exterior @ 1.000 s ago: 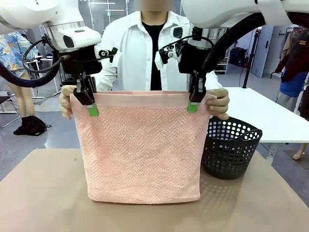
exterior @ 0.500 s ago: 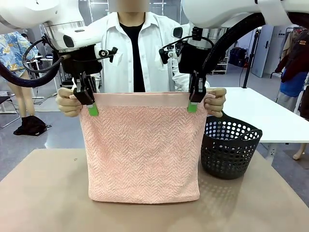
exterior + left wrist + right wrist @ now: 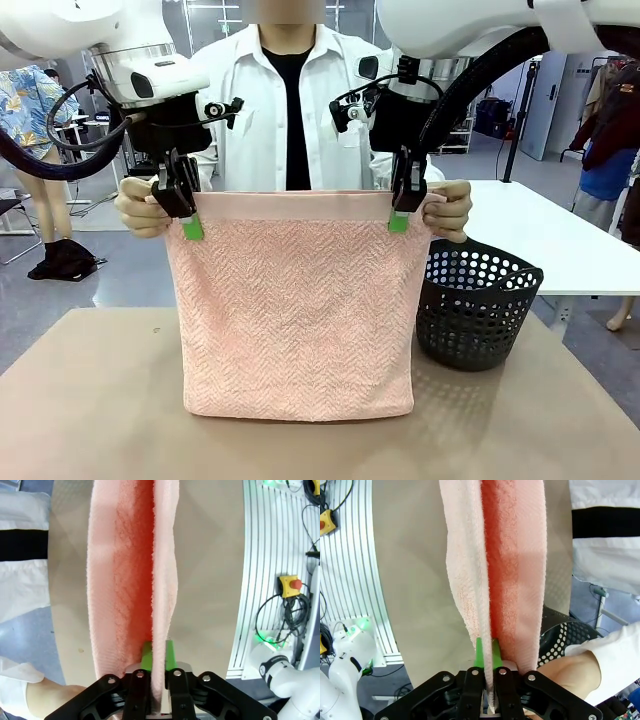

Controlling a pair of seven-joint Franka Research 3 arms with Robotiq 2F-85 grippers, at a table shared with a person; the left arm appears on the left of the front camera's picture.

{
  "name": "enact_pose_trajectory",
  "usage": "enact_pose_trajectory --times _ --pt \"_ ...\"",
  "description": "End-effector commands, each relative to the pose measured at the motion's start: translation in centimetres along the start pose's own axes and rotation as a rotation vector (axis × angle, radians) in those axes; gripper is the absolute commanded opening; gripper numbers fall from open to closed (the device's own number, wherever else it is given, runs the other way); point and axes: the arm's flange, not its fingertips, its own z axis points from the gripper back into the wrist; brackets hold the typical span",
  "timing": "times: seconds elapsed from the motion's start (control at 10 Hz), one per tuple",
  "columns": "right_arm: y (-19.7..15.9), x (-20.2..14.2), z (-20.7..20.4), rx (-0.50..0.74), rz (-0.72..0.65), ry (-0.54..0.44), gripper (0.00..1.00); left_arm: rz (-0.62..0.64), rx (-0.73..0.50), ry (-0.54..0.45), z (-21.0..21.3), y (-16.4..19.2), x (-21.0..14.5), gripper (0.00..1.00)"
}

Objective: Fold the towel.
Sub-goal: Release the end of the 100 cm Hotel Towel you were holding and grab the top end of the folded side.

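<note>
The towel (image 3: 300, 300) hangs doubled and upright, its smooth band (image 3: 300, 205) along the top and its lower edge resting on the surface (image 3: 90, 400) midway between the left and right edges; a black mesh basket (image 3: 475, 305) stands just beside it toward the right edge. The right tool (image 3: 398, 222) is clenched on the band near the right top corner; the left tool (image 3: 192, 228) straddles the band near the left corner with one layer between its green pads (image 3: 146, 655), and I cannot tell whether it pinches or stands loose. A person's hand (image 3: 140, 208) grips the left top corner; the other hand (image 3: 452, 210) grips the right one.

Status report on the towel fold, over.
Right tool shut on pale salmon-pink terry towel; left tool astride its edge, grip unclear. Person's hands hold both corners. Nothing obstructing.
</note>
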Motion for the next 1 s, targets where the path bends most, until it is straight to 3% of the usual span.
enact_pose_trajectory --times 0.0,0.1,0.2,0.3,0.4,0.5,0.6,0.7,0.8,0.9 --pt "0.3 -0.1 0.0 -0.007 0.011 0.007 0.36 -0.016 0.013 -0.010 0.3 -0.3 -0.2 0.62" --pt "0.4 -0.2 0.1 -0.011 0.006 0.001 0.69 -0.002 0.023 -0.018 0.6 -0.4 -0.3 0.77" --pt "0.6 -0.6 0.6 -0.024 0.002 -0.003 0.40 0.019 0.057 -0.011 1.4 -0.9 -0.4 0.99" --pt "0.8 -0.9 1.2 -0.040 0.001 -0.005 1.00 0.010 0.078 -0.022 2.3 -1.5 -0.4 1.00" --pt "0.7 -1.2 1.7 -0.057 -0.007 -0.013 0.73 0.007 0.095 -0.025 3.1 -1.8 -0.2 1.00" --pt "0.8 -1.3 2.3 -0.070 -0.004 -0.015 1.00 0.007 0.116 -0.019 3.7 -2.0 0.0 1.00" --pt "1.0 -1.3 3.3 -0.101 0.006 -0.021 1.00 -0.001 0.141 -0.019 4.5 -2.3 0.2 0.93" --pt "1.3 -1.5 4.8 -0.145 0.011 -0.042 1.00 -0.006 0.169 -0.027 5.5 -2.6 0.5 1.00" --pt "1.3 -1.7 5.9 -0.173 0.003 -0.057 0.87 -0.004 0.186 -0.033 6.2 -2.7 0.6 1.00" --pt "1.2 -1.7 6.6 -0.187 0.006 -0.061 0.91 -0.002 0.195 -0.034 6.6 -2.5 0.9 1.00"
